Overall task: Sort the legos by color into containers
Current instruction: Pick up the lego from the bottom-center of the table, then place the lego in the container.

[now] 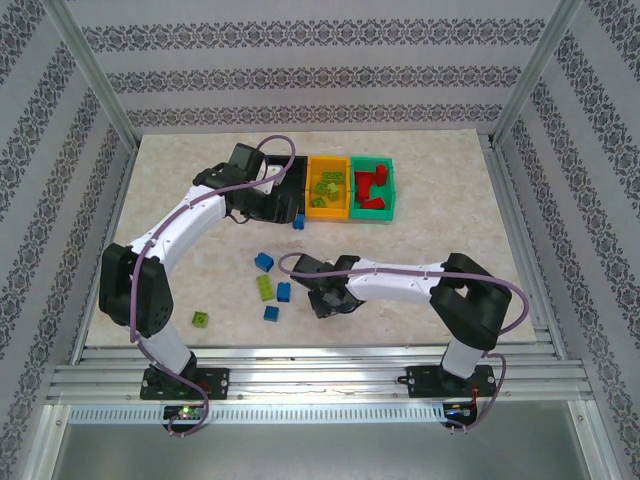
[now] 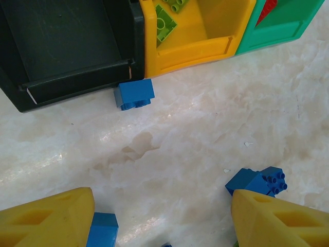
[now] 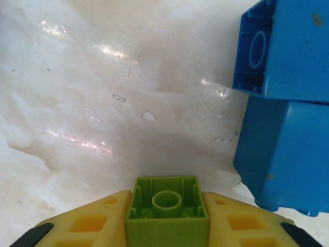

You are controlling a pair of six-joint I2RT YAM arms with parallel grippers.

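My right gripper [image 1: 325,300] [image 3: 167,200] is shut on a lime green lego [image 3: 167,208], hollow underside up, low over the table beside two blue legos [image 3: 282,46] [image 3: 285,154]. My left gripper [image 1: 268,208] [image 2: 162,206] hangs open with nothing between its fingers, in front of the black container [image 2: 72,51] [image 1: 295,185]. A blue lego [image 2: 133,95] [image 1: 298,222] lies against the black container's front edge. The orange-yellow container [image 1: 328,187] [image 2: 195,46] holds lime legos. Red legos lie in the green container [image 1: 372,188] [image 2: 277,25].
Loose on the table are blue legos [image 1: 263,262] [image 1: 283,292] [image 1: 271,313] and lime legos [image 1: 264,287] [image 1: 202,319]. In the left wrist view, blue legos [image 2: 256,181] [image 2: 102,229] lie behind the fingers. The left arm covers most of the black container. Patterned walls enclose the table.
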